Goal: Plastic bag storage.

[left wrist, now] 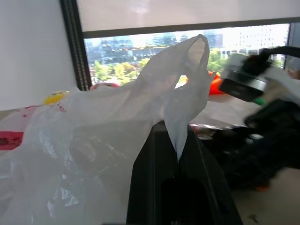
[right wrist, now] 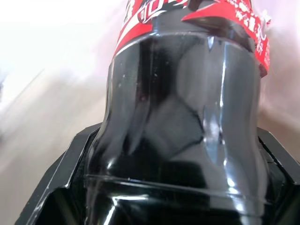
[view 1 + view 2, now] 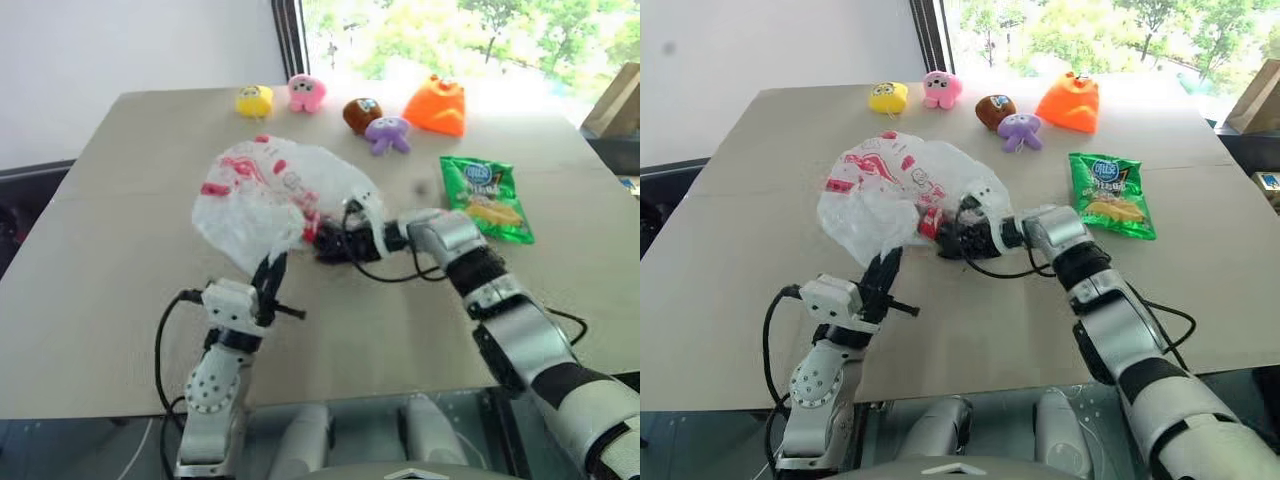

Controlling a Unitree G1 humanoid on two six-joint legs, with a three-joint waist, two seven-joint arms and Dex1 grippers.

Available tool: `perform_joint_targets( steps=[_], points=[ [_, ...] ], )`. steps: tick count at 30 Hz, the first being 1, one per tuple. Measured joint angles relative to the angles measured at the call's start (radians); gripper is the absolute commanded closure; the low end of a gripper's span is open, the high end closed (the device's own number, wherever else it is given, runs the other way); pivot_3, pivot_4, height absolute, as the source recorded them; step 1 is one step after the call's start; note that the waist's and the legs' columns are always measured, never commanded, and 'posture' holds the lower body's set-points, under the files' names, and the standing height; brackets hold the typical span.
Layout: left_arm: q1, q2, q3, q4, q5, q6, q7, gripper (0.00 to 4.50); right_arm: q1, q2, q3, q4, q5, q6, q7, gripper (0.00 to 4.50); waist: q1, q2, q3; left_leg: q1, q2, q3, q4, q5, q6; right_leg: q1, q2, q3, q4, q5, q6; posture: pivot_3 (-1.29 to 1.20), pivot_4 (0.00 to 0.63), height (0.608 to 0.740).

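Your left gripper point(image 3: 272, 275) angles up from the table's point(image 3: 120, 300) near edge, pinched tight on a twisted strip of the plastic bag point(image 3: 265, 195), which billows above the table's middle. Your right arm reaches leftward, elbow bent, its gripper point(image 3: 958, 237) spread wide around a dark cola bottle point(image 2: 183, 117) at the bag's mouth.

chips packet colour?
Green chips packet with a blue logo; clearest in the right eye view.
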Motion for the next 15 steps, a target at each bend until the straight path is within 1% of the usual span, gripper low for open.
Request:
perform_joint_targets(
  steps=[1, 2, 6, 9, 11, 15],
  points=[
    [0.021, 0.017, 0.001, 0.001, -0.011, -0.014, -0.018, 4.50, -0.011, 0.014, -0.044, 0.028, 0.002, -0.006, -0.044, 1.32, 0.002, 0.000, 0.000, 0.000, 0.000, 0.000, 0.000, 0.000, 0.000, 0.000, 0.000, 0.000, -0.001, 0.000, 0.000, 0.00, 0.150, 0.740],
    [0.025, 0.021, 0.001, 0.003, -0.014, -0.017, -0.024, 4.50, -0.012, 0.016, -0.058, 0.033, 0.002, -0.007, -0.058, 1.32, 0.003, 0.001, 0.000, -0.001, 0.000, 0.000, 0.000, 0.000, 0.000, 0.000, 0.000, 0.000, -0.002, 0.000, 0.000, 0.00, 0.150, 0.740],
    [0.031, 0.033, 0.001, 0.033, -0.043, -0.046, -0.060, 4.50, -0.012, 0.081, -0.201, 0.061, 0.035, -0.075, -0.184, 1.32, 0.003, 0.002, 0.001, -0.001, 0.000, 0.000, -0.002, 0.000, 0.000, -0.001, 0.000, 0.000, -0.003, 0.000, 0.000, 0.00, 0.150, 0.740],
    [0.019, 0.032, 0.004, 0.057, -0.057, -0.059, -0.064, 4.50, -0.017, 0.122, -0.299, 0.068, 0.059, -0.203, -0.266, 1.32, -0.003, 0.004, 0.002, -0.002, 0.000, 0.000, -0.003, 0.000, 0.000, -0.001, 0.000, 0.000, -0.004, 0.000, 0.000, 0.00, 0.150, 0.740],
    [0.003, 0.028, 0.013, 0.069, -0.068, -0.060, -0.063, 4.50, -0.031, 0.150, -0.386, 0.068, 0.098, -0.309, -0.315, 1.32, -0.006, 0.004, 0.003, -0.002, 0.000, 0.000, -0.003, 0.000, 0.000, -0.001, 0.000, 0.000, -0.004, 0.000, 0.000, 0.00, 0.150, 0.740],
    [-0.026, 0.028, 0.025, 0.086, -0.069, -0.062, -0.063, 4.50, -0.059, 0.172, -0.478, 0.053, 0.151, -0.453, -0.343, 1.32, -0.012, 0.004, 0.003, -0.002, 0.000, 0.000, -0.003, 0.000, 0.000, -0.001, 0.000, 0.000, -0.004, 0.000, 0.000, 0.00, 0.150, 0.740]
  ],
)
